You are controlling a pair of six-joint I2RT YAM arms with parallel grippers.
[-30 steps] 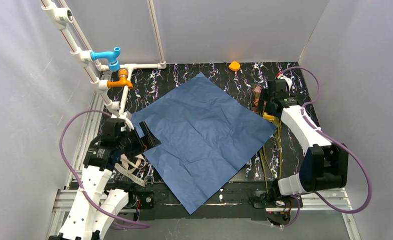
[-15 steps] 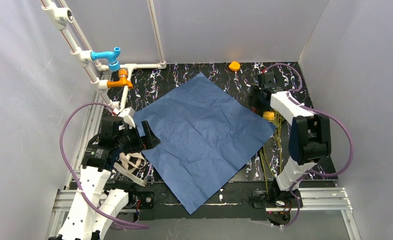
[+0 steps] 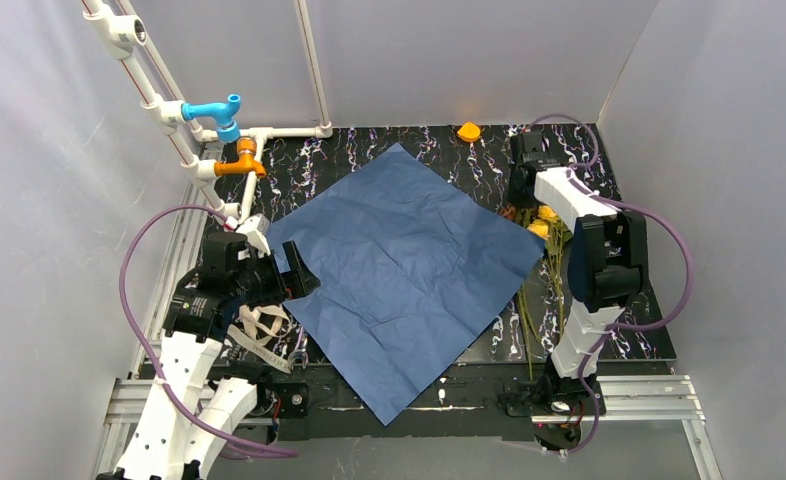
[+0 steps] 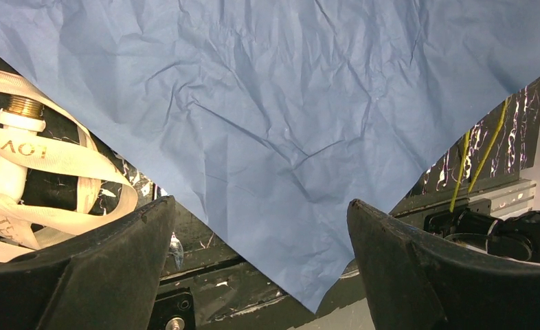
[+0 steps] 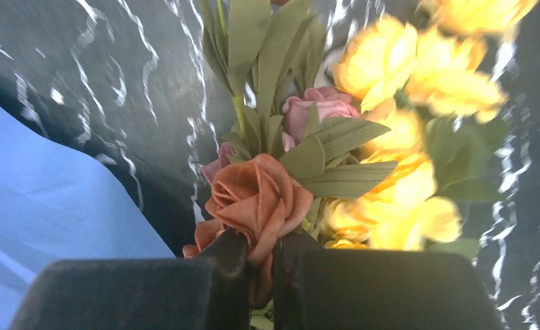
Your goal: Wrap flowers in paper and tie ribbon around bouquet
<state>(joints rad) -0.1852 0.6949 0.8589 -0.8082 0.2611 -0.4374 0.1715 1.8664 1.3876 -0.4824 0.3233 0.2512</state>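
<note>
1. Right claw [image 5: 260, 260]: the black fingers are drawn together on a dusky pink-brown rose of the flowers [image 5: 336, 158]. A second ago they stood apart above the heads. In the top view this claw [image 3: 521, 188] now sits nearer 12 o'clock. Its arm, which earlier bent out further toward 3 o'clock, has drawn inward.
2. Flowers [image 3: 545, 218]: papery yellow and pink heads with flat green leaves. They lie on the table at 3 o'clock of the paper, just off its right corner. The thin stems trail toward 6 o'clock.
3. Left claw [image 4: 259, 206]: the fingers are wide apart and hold nothing. In the top view this claw [image 3: 294, 272] hangs over the paper's edge at 9 o'clock, barely moved since half a second ago.
4. Paper [image 3: 399, 265]: a thin blue square sheet, finely creased, laid flat and diamond-wise. Its right corner has shifted slightly toward 12 o'clock.
5. Ribbon [image 4: 54, 155]: flat cream fabric with printed letters, lying in loose loops. In the top view the ribbon [image 3: 259, 330] is at 8 o'clock of the paper.
6. Table [image 3: 359, 150]: a black surface with a white-veined marble pattern.
</note>
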